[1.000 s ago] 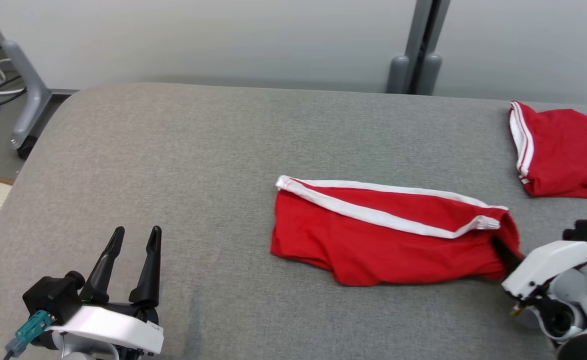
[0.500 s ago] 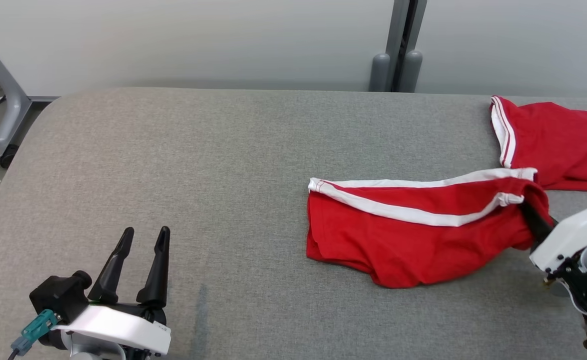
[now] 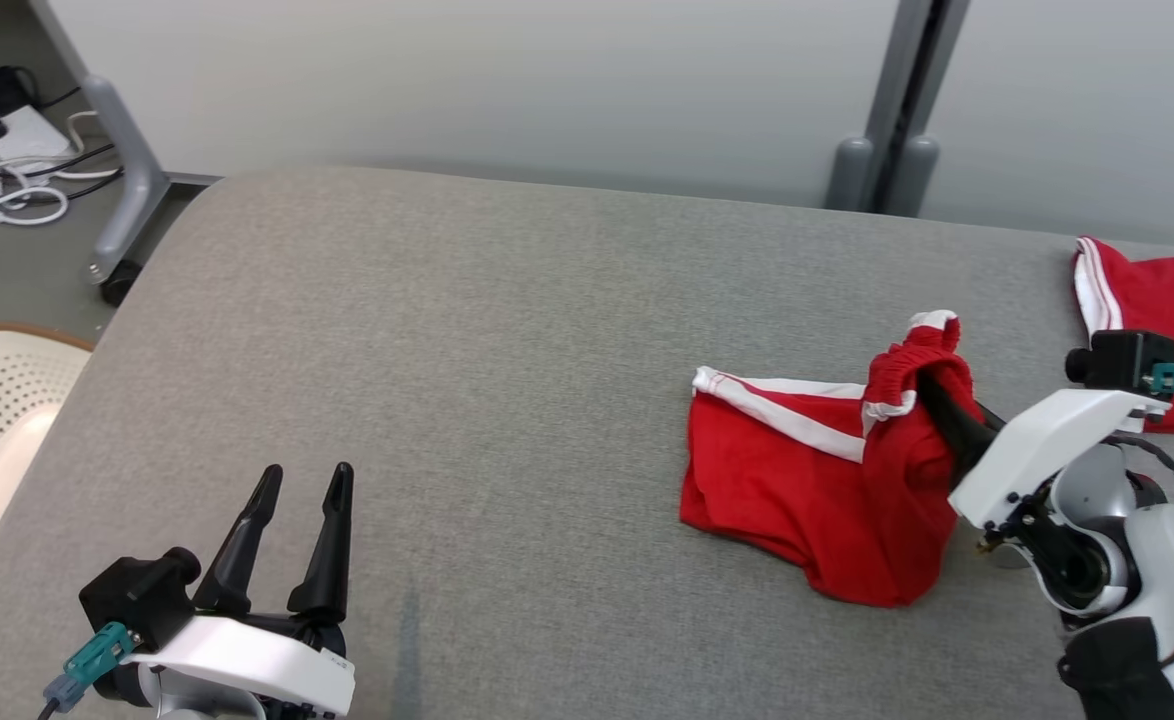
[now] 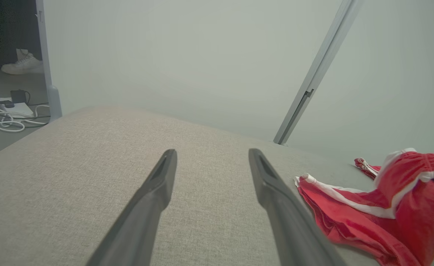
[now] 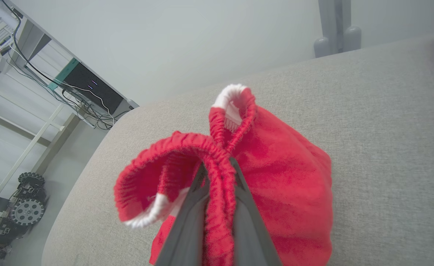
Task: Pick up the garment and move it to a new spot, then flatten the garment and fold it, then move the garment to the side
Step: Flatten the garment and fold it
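The red shorts with white stripes [image 3: 817, 500] sit right of the middle in the head view, on the big grey cloth-covered worktop [image 3: 467, 350]. The right gripper [image 3: 935, 392] comes in from the lower right. Its jaws are pinched together on the stretchy waistband and hold that end up in the air. The other end of the shorts lies on the worktop. So the shorts hang in a lumpy heap, half up and half down. In the right wrist view the red band wraps over the two dark fingers [image 5: 183, 236].

The left gripper [image 3: 302, 482] sits at the lower left, well apart from the shorts. Its jaws are wide apart and hold nothing.

Another red cloth with white trim [image 3: 1167, 300] lies at the far right edge, near the right gripper but not in its jaws.

I think this is a carrying step: the shorts are grabbed and partly lifted, but not yet set down. I cannot tell for sure if this is the first move or the last move to the side. The shorts look bunched up now, not flat and neat. If it is the first move, then putting them down, smoothing, folding and moving them aside are all left to do.
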Robot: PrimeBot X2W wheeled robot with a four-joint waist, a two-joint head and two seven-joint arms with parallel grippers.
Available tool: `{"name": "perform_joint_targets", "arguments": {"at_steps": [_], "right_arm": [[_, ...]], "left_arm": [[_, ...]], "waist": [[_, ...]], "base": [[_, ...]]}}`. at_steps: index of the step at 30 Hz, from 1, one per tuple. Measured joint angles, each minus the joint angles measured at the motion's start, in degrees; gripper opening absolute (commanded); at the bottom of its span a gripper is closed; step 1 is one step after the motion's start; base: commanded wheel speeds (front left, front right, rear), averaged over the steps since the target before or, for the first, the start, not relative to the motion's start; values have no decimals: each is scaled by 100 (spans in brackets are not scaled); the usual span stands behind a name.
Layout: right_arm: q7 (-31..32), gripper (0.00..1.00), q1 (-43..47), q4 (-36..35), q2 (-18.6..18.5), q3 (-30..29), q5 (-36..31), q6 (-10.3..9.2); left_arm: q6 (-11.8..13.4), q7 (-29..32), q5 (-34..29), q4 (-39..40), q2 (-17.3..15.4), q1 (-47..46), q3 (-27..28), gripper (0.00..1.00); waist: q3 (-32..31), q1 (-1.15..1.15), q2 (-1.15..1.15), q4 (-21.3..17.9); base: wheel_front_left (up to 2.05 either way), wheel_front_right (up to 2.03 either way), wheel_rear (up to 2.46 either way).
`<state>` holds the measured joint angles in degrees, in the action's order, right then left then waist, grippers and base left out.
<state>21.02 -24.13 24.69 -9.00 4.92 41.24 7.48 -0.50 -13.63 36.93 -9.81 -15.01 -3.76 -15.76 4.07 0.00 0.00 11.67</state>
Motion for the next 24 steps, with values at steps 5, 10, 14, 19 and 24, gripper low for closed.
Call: {"name": "perform_joint_targets", "arguments": {"at_steps": [5, 10, 14, 19, 24], "right_arm": [[-46, 0, -143, 201, 349, -134, -439, 0], [-141, 3, -364, 636, 543, -175, -756, 0], [-253, 0, -523, 1076, 594, -113, -853, 1], [-454, 0, -750, 1652, 616, 159, -673, 0], [-737, 12, -992, 2387, 623, 665, -314, 0]], "left_arm": [[-4, -10, -1, -40, 26, -24, -15, 100], [-33, -35, -11, -108, 87, -32, -59, 100], [-49, -52, -11, -158, 122, -57, -87, 100], [-80, -59, -11, -218, 129, -127, -88, 100], [-101, -69, -11, -291, 132, -138, -93, 100]], "waist": [[18, 0, 0, 244], [57, 0, 0, 463], [92, 0, 0, 630], [123, 0, 0, 790], [130, 0, 0, 907]], "base": [[0, 0, 0], [0, 0, 0], [0, 0, 0], [0, 0, 0], [0, 0, 0]]}}
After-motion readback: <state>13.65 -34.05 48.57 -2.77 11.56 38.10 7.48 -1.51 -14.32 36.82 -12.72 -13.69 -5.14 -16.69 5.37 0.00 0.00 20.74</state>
